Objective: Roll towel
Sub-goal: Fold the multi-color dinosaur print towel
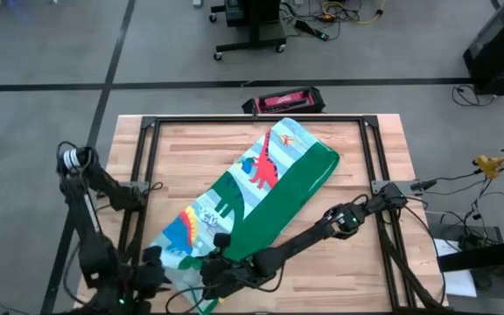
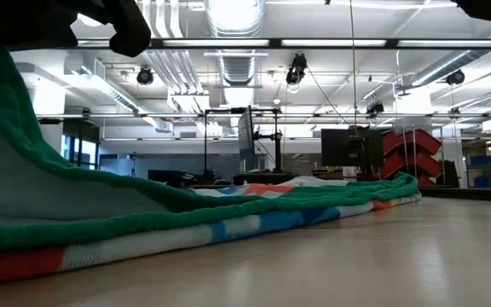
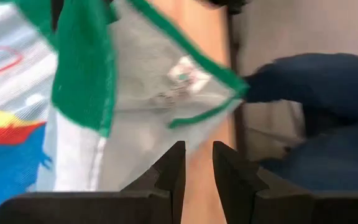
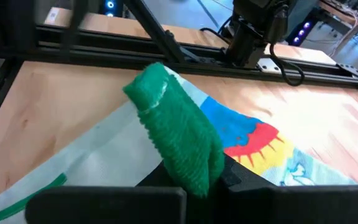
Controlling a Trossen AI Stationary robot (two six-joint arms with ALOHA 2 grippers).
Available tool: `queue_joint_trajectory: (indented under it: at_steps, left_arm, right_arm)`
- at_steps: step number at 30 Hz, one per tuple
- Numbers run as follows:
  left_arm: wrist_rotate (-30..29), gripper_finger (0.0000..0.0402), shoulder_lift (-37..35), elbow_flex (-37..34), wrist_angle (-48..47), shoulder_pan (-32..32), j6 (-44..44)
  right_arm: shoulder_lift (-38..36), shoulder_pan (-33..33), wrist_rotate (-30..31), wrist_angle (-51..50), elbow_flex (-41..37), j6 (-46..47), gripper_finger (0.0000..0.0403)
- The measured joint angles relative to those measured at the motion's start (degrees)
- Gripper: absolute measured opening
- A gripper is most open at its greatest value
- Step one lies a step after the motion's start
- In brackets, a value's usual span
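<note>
Wooden boards of the table (image 1: pixel 348 254) fill the middle of the high view, with grey floor around and a red box (image 1: pixel 284 101) just behind the far edge. On the table the towel (image 1: pixel 274 188) lies as a long strip, going diagonally from the far right to the near left corner. Both arms reach to its near end: the left gripper (image 1: pixel 166 278) beside the corner, the right gripper (image 1: pixel 213 267) on the green border. In the low view the towel (image 2: pixel 254 209) stretches flat across the table, and its near end rises up at the left side; a big room with ceiling lights and monitors is behind. In the left wrist view the left gripper (image 3: pixel 197 163) has a narrow gap between its jaws and holds nothing; the towel corner (image 3: pixel 185 93) hangs just in front of it. In the right wrist view the right gripper (image 4: pixel 197 180) is closed on a bunched fold of the green border (image 4: pixel 176 130).
</note>
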Motion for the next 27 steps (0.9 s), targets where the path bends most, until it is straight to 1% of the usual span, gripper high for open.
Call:
queue_joint_trajectory:
  at_steps: [3,7,9,12,15,18,21,27]
  left_arm:
    - [-0.44,0.0064,4.58,0.13,-0.64,2.23,-2.0]
    - [2.96,0.0063,8.08,0.26,-4.82,5.34,-4.77]
    - [3.82,0.0063,9.37,0.24,-7.25,5.97,-6.33]
    - [5.41,0.0061,10.99,0.13,-7.44,6.79,-7.21]
    - [6.9,0.0055,12.53,0.04,-7.27,6.89,-7.59]
    - [10.52,0.0048,14.43,0.04,-7.12,6.79,-8.7]
    - [12.98,0.0042,15.51,0.33,-7.25,6.88,-9.0]
    - [12.94,0.0041,14.81,0.42,-7.46,6.85,-9.37]
  right_arm:
    - [0.0,0.25,-0.02,-0.02,0.0,0.46,0.0]
    - [0.0,0.64,-0.02,0.0,0.0,1.2,0.0]
    - [0.0,0.81,-0.04,-0.04,0.0,1.9,0.0]
    - [0.0,1.11,-0.08,-0.28,0.01,2.14,0.0]
    - [0.0,1.21,-0.1,-2.78,0.02,3.73,0.0]
    - [0.0,1.21,-0.75,-6.06,0.02,6.11,0.0]
    - [0.0,1.21,-3.65,-8.94,0.02,7.92,0.0]
    - [0.62,0.58,-10.89,-13.52,-0.43,14.06,0.0]
